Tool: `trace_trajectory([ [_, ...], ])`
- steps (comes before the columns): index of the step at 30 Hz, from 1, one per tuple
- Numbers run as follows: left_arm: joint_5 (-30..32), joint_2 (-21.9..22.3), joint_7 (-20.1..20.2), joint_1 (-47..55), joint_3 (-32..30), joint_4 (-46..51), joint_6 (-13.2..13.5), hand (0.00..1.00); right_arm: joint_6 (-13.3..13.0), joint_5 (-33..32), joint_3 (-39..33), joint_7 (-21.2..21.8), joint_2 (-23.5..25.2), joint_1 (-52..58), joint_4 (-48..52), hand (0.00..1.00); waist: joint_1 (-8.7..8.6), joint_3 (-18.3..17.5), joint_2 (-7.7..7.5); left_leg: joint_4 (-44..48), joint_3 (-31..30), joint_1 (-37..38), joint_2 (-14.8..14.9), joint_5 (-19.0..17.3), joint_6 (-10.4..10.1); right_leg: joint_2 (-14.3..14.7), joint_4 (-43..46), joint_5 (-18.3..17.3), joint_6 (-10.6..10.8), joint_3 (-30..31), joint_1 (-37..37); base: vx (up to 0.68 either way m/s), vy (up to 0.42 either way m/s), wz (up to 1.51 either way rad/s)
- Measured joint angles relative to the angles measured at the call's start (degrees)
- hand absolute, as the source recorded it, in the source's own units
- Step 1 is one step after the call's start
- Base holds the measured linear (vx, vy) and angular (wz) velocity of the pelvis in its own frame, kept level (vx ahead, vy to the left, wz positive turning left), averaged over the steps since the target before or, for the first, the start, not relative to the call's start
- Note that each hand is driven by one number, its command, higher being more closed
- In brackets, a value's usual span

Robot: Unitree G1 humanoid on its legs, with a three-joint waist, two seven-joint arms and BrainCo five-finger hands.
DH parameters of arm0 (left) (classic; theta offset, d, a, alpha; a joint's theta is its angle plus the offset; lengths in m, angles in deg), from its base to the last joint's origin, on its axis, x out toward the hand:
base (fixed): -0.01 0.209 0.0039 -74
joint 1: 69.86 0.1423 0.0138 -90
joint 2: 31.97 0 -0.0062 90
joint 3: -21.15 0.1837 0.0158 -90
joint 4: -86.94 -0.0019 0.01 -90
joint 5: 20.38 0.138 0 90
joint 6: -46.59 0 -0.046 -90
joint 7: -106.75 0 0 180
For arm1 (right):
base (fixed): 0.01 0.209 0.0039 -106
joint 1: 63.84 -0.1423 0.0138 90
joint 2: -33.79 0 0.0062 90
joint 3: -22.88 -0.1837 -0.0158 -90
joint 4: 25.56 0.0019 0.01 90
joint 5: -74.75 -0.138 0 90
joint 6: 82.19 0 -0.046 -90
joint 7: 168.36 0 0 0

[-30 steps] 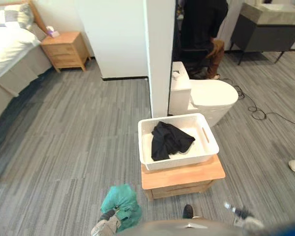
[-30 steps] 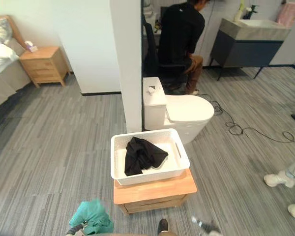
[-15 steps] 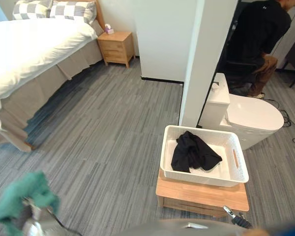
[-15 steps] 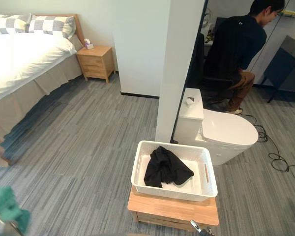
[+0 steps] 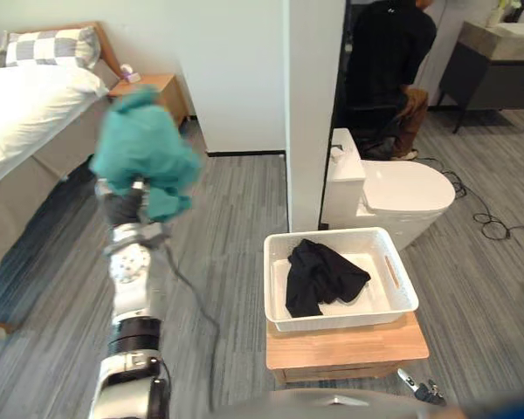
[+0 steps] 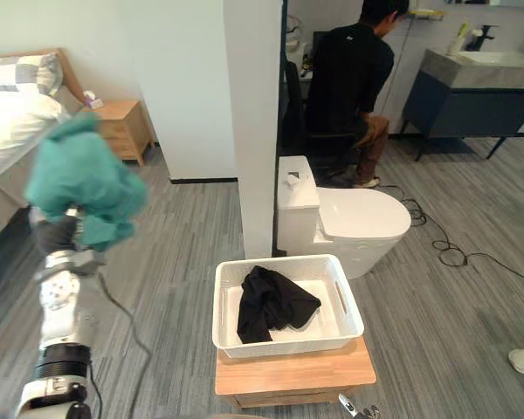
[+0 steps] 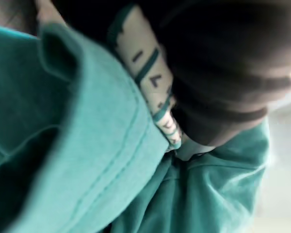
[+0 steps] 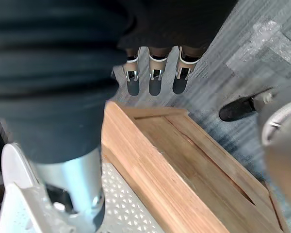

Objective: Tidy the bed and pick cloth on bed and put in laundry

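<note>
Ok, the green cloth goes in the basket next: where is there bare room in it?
Bare floor of the basket lies along its right wall, and a narrow strip by the left wall. The black cloth crowds the middle and left.

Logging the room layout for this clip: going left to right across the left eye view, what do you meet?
bed, teal cloth, white basket, dark vanity cabinet

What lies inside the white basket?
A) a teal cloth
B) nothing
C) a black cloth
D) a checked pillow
C: a black cloth lies crumpled in the white basket, while the teal cloth is raised in the air to the left of it.
</note>
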Motion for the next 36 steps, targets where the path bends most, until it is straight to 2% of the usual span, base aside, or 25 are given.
trace_trajectory([
  [2,3.03,0.24,0.31,0.26,5.06,-0.17,-2.55,1.00,0.94,0.10,2.13,0.00,-0.53,-1.62,-0.02,0.00,-0.97,1.02,-0.69,-0.28,0.20,0.18,-0.02,-0.26,-0.28,0.63,-0.07,0.25,-0.12,1.63,-0.61,-0.16,-0.044,-0.31],
  [5,4.47,0.16,0.36,0.15,6.49,-1.59,-4.96,1.00,1.65,0.48,5.40,-0.10,-0.88,-3.43,-0.08,0.00,-1.49,2.51,-0.77,-1.15,3.41,1.31,0.16,-1.13,-0.30,1.78,-0.09,0.75,-0.62,6.27,-2.21,-0.15,-0.053,-0.66],
  [9,4.49,-0.14,0.93,-0.01,6.42,-4.19,-6.53,1.00,1.72,1.22,8.72,-0.20,-2.33,-1.50,-0.17,0.00,-2.77,2.99,-0.23,-0.81,6.49,1.23,0.77,-1.63,-0.74,2.94,-0.11,1.12,-0.97,9.96,-3.76,-0.17,-0.085,-0.55],
  [11,4.45,-0.89,2.27,-1.27,6.48,-5.86,-7.24,1.00,1.71,2.22,9.94,-0.73,-2.94,0.15,-0.19,0.00,-3.96,3.58,-0.10,-0.79,7.38,1.34,1.11,-1.79,-1.23,3.53,-0.11,1.17,-1.05,11.07,-4.36,-0.08,-0.066,-0.30],
  [16,4.50,-2.67,3.83,-4.33,7.70,-9.41,-8.76,1.00,1.71,2.51,12.37,-1.11,-2.70,2.23,-0.20,0.00,-5.37,3.74,-0.28,-0.89,9.88,1.71,1.76,-1.36,-1.50,5.21,-0.09,1.68,-1.79,14.01,-5.76,-0.03,-0.047,-0.34],
  [18,4.51,-2.66,4.58,-5.48,8.97,-10.43,-9.32,1.00,1.71,3.26,12.48,-1.11,-2.64,3.12,-0.28,0.00,-5.42,3.91,-0.08,-0.98,11.08,2.19,1.81,-1.36,-1.60,5.69,-0.08,1.99,-2.23,15.29,-5.99,0.00,-0.006,-0.28],
  [21,5.78,-2.69,5.39,-6.77,10.86,-12.20,-11.27,1.00,1.72,4.46,13.04,-1.10,-2.47,3.29,-0.26,0.00,-6.79,4.21,0.31,-1.69,12.32,3.22,1.67,-1.52,-1.82,6.20,-0.08,2.19,-2.31,16.69,-5.97,-0.01,0.022,-0.26],
  [24,6.64,-2.66,5.41,-7.41,12.14,-14.16,-13.11,1.00,1.71,4.45,13.45,-1.09,-2.45,3.57,0.14,0.00,-7.30,4.49,0.38,-1.70,14.37,3.17,1.60,-2.06,-2.19,6.74,-0.08,2.41,-2.24,18.52,-6.79,-0.04,0.029,-0.33],
  [27,6.55,-2.60,5.27,-9.00,13.17,-16.54,-14.56,1.00,1.70,4.44,14.62,-1.09,-2.43,3.46,0.65,0.00,-7.24,5.33,0.00,-1.53,16.10,1.84,1.36,-2.26,-2.19,6.93,0.01,3.00,-2.13,19.84,-9.04,-0.03,0.009,-0.33],
  [30,6.51,-2.08,4.94,-11.47,13.20,-18.64,-15.40,1.00,1.65,4.42,15.60,-1.12,-2.16,2.52,1.35,0.00,-7.51,6.46,-1.03,-0.36,17.39,-1.79,1.15,-2.39,-1.95,6.81,0.27,4.12,-2.16,21.44,-13.07,-0.04,-0.003,-0.25],
  [34,5.73,-0.93,3.56,-15.87,13.21,-22.25,-16.31,1.00,1.51,4.22,17.37,-1.11,-2.14,-0.47,3.40,0.00,-8.33,10.85,-1.84,1.69,18.74,-4.92,1.20,-2.49,-1.83,6.59,0.31,5.38,-2.23,23.02,-16.19,-0.05,-0.011,-0.20],
  [35,5.54,0.44,2.72,-16.60,13.20,-23.54,-16.48,0.00,1.09,4.19,17.86,-1.10,-2.15,-0.57,4.67,0.00,-8.37,11.78,-1.67,2.60,18.80,-5.18,1.51,-2.82,-1.85,6.62,0.32,5.40,-2.22,23.20,-16.25,-0.04,-0.007,-0.16],
  [36,5.55,1.00,2.49,-16.83,13.20,-24.09,-16.50,0.00,0.90,4.16,18.44,-1.11,-2.15,-0.64,5.19,0.00,-8.35,12.10,-1.59,3.20,18.79,-5.42,1.78,-3.18,-1.80,6.72,0.32,5.40,-2.22,23.24,-16.32,-0.06,-0.012,-0.08],
])
